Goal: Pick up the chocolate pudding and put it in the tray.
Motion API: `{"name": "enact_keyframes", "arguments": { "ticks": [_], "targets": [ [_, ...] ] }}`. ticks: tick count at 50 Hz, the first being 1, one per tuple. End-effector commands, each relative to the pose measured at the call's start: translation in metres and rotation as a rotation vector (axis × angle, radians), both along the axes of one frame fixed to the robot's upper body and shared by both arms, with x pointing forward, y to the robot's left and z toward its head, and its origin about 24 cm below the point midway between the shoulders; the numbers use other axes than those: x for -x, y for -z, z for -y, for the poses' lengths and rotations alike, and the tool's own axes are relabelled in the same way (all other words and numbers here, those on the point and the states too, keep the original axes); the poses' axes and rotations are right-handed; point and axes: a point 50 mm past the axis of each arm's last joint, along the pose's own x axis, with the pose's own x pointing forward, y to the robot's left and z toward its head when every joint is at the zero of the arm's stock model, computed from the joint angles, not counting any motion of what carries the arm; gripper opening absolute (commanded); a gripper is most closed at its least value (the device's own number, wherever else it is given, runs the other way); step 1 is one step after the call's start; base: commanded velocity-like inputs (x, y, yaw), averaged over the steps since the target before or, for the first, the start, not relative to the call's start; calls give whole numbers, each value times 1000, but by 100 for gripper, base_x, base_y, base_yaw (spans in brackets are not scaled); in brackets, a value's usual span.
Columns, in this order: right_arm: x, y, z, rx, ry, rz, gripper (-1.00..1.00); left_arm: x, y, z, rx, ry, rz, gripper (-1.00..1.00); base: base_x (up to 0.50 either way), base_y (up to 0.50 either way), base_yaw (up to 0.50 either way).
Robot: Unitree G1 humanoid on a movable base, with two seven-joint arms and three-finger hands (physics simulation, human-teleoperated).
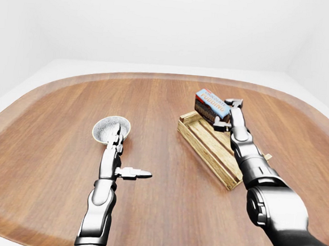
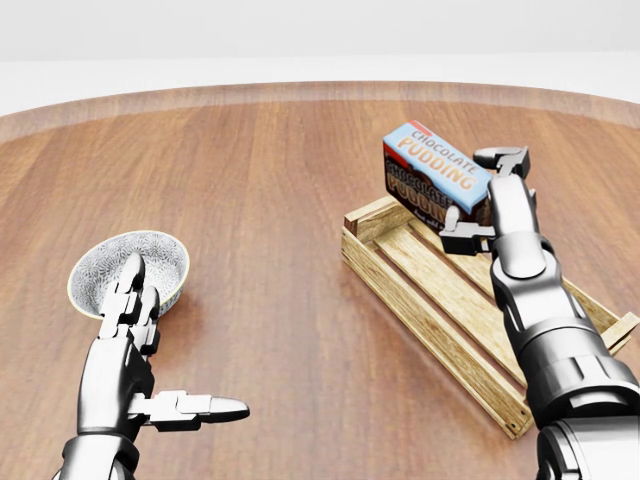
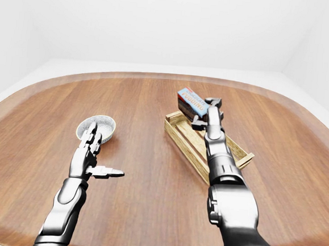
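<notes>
The chocolate pudding (image 2: 430, 175) is a blue and brown box. It is tilted and held just above the upper-left end of the wooden slatted tray (image 2: 420, 305), right of centre in the head view. My right hand (image 2: 481, 200) is shut on it, with fingers over its top right edge and thumb under its lower corner. My left hand (image 2: 182, 338) is open and empty at the lower left, fingers pointing up the view and thumb out to the right.
A patterned bowl (image 2: 155, 252) stands on the round wooden table (image 2: 280, 190) at the left, just beyond my left hand's fingertips. The tray lies at a slant, running down to the right under my right forearm. White floor and walls surround the table.
</notes>
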Motion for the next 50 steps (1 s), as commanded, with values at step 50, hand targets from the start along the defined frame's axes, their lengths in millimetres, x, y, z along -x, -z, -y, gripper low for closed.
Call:
{"name": "enact_keyframes", "arguments": {
  "ticks": [50],
  "targets": [
    [22,40,31,37,117,-140,-100,0,1,1,1,7,-9,100,0,0,0]
  ]
}}
